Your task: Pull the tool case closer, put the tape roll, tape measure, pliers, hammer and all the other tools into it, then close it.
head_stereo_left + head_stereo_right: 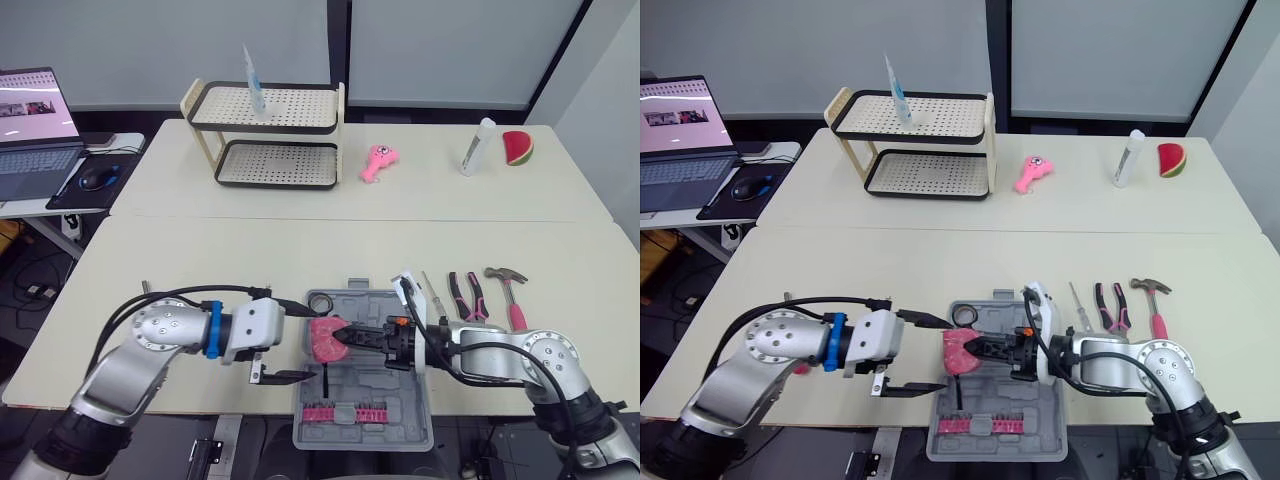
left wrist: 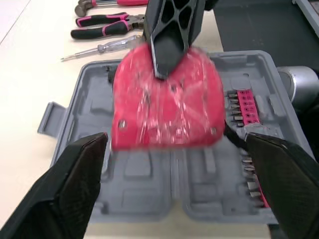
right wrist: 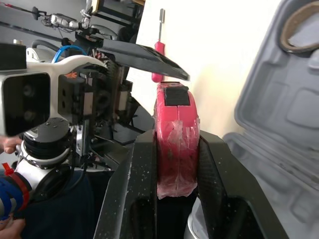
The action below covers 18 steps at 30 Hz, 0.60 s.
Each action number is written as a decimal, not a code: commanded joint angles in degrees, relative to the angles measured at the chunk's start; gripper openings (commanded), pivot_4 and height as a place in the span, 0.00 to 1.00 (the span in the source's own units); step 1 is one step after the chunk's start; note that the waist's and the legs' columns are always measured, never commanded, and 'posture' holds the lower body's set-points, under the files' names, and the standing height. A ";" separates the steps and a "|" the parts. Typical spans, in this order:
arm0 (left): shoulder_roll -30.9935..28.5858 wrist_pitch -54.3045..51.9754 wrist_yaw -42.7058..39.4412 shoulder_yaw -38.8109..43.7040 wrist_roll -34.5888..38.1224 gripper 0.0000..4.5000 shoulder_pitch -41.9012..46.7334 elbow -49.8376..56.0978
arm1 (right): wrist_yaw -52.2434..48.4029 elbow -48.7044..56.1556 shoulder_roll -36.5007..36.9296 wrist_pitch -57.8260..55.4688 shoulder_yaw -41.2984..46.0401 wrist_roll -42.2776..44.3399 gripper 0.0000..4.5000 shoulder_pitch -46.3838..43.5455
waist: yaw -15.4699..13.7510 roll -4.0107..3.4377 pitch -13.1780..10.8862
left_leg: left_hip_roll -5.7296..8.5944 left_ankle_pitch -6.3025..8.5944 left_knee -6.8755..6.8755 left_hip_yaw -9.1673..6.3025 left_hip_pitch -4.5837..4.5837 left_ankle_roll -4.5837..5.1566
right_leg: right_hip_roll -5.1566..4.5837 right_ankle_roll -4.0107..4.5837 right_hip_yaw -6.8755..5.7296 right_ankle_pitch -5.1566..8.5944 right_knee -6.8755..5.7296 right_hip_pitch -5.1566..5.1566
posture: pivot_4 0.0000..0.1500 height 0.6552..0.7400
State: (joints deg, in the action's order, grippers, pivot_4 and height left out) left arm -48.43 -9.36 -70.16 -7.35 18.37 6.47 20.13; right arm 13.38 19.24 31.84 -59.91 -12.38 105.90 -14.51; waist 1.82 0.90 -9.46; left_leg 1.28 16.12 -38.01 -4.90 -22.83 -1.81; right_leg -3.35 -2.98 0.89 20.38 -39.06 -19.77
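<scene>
- Case (image 1: pixel 385 385) lies open at the table's near edge, within both arms' reach; bit strip (image 1: pixel 352 412) along its near side.
- Right gripper (image 1: pixel 345 335) pinches the tape measure (image 1: pixel 325 340) by its flat sides and hangs it over the case's left half. Probably taking it over from the left gripper.
- Left gripper (image 1: pixel 290 343) spread wide and empty, just beside the case's left edge and facing the tape measure. Likely just let go of it.
- Tape roll (image 1: pixel 320 300) sits in the case's far-left corner.
- Screwdriver (image 1: pixel 432 290), pliers (image 1: pixel 466 296) and hammer (image 1: pixel 510 290) lie in a row on the table right of the case, not yet packed.
- Surface: two pale tables (image 1: pixel 200 260) butted together. The far one carries a rack (image 1: pixel 265 135), pink toy (image 1: pixel 380 163), tube (image 1: pixel 478 147) and melon slice (image 1: pixel 517 147).
- Room: laptop (image 1: pixel 35 125) and mouse (image 1: pixel 98 180) on a side desk at left; grey panels behind.
</scene>
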 commanded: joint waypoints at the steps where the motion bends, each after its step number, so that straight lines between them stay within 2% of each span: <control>1: -3.06 0.92 -2.74 5.63 4.14 1.00 -2.68 2.08 | -0.62 3.99 4.37 1.11 3.75 5.58 0.18 1.62 | -0.01 -0.01 -0.01 | 0.00 0.00 0.00 0.01 -0.01 0.00 | -0.01 0.00 0.01 0.00 0.00 -0.01 | 1.00 0.87; 7: -3.51 -0.90 -3.69 7.16 8.40 1.00 -4.94 5.73 | -6.48 7.03 15.90 0.98 13.58 7.10 0.18 8.49 | -0.34 -0.01 -0.01 | 0.03 0.00 -0.03 0.00 -0.03 0.01 | -0.06 0.00 0.02 0.00 0.07 0.08 | 1.00 0.87; 13: -3.69 -0.42 -4.04 6.67 9.70 1.00 -6.32 8.80 | -14.55 4.94 30.00 -2.94 26.04 7.10 0.18 19.06 | -0.40 -0.05 -0.03 | 0.01 0.01 -0.01 0.04 0.03 0.01 | -0.03 0.00 0.02 0.00 0.08 0.18 | 1.00 0.87; 18: -3.77 0.55 -4.51 6.33 9.10 1.00 -7.93 9.88 | -16.34 3.23 35.04 -4.42 29.61 7.10 0.18 25.06 | -0.32 -0.08 -0.01 | -0.02 0.01 0.00 0.12 0.04 0.02 | 0.00 0.00 0.06 0.00 0.09 0.18 | 1.00 0.87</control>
State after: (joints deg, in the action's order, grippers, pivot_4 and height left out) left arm -51.70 -9.76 -74.41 -1.80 26.96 -1.23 27.88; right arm -1.38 21.96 65.82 -63.94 15.12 111.54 10.27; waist 1.50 0.82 -9.47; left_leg 1.25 16.13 -38.00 -4.79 -22.79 -1.80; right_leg -3.35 -2.98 0.95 20.38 -38.98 -19.59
